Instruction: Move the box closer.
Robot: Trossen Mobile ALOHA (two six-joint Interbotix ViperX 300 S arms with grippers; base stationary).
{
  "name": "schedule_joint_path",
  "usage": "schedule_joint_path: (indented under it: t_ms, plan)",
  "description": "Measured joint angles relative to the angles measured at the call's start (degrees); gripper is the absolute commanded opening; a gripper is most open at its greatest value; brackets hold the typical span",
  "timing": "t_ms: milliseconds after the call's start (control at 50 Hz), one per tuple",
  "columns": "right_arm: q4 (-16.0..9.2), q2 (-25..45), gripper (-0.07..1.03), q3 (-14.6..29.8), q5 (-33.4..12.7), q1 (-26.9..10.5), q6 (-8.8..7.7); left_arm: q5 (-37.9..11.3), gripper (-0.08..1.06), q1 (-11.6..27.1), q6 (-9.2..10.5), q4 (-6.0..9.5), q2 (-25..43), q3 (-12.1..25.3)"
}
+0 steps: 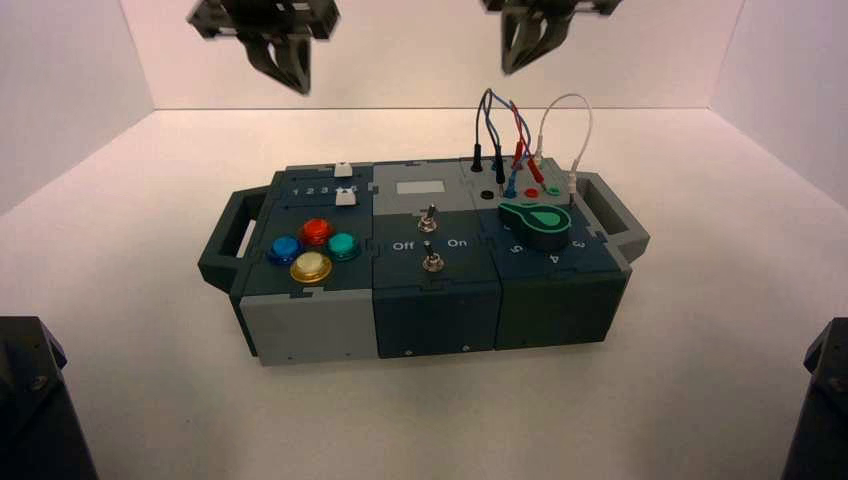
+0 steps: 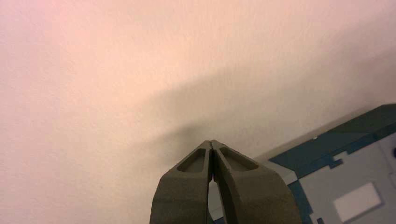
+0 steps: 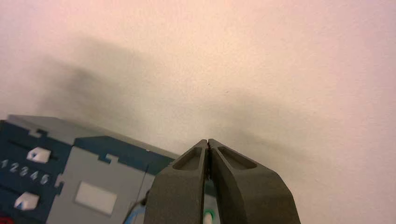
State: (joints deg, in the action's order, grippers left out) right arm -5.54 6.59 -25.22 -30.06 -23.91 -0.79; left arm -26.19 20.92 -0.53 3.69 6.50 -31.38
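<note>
The box (image 1: 420, 300) is a long dark teal and grey unit with a handle at each end, standing slightly turned in the middle of the white floor. On top are four coloured buttons (image 1: 312, 248), two toggle switches (image 1: 430, 240), a green dial (image 1: 540, 224) and plugged-in wires (image 1: 520, 130). My left gripper (image 1: 300, 85) hangs low behind the box's left half, shut and empty. Shut as well, my right gripper (image 1: 515, 65) hovers behind the wires. The left wrist view shows the left gripper (image 2: 212, 143) over bare floor beside a box corner (image 2: 345, 177). The right gripper (image 3: 207, 141) has bare floor behind the box beneath it.
White walls (image 1: 60, 100) enclose the floor on three sides. Dark arm bases sit at the near left corner (image 1: 35, 400) and near right corner (image 1: 820, 400). Two white sliders (image 1: 343, 185) with numbers lie behind the buttons.
</note>
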Motion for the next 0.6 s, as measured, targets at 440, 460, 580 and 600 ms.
schedule_joint_path:
  t_ms: [440,460,580,600]
  plan:
    - [-0.26,12.04,-0.02,3.69,-2.02,-0.09,-0.18,-0.26,-0.03,3.34,0.00,3.96,9.49,2.81]
    - [-0.26,12.22,-0.02,3.78,-2.02,-0.09,-0.09,-0.26,-0.03,3.52,0.00,4.04,9.67,2.81]
    - [-0.26,13.18,-0.02,3.87,-2.55,-0.09,-0.18,-0.44,-0.03,3.69,0.00,4.22,9.93,2.81]
    - [-0.35,13.54,-0.02,3.87,-2.81,-0.09,-0.18,-0.62,-0.03,3.69,-0.09,4.31,9.93,2.81]
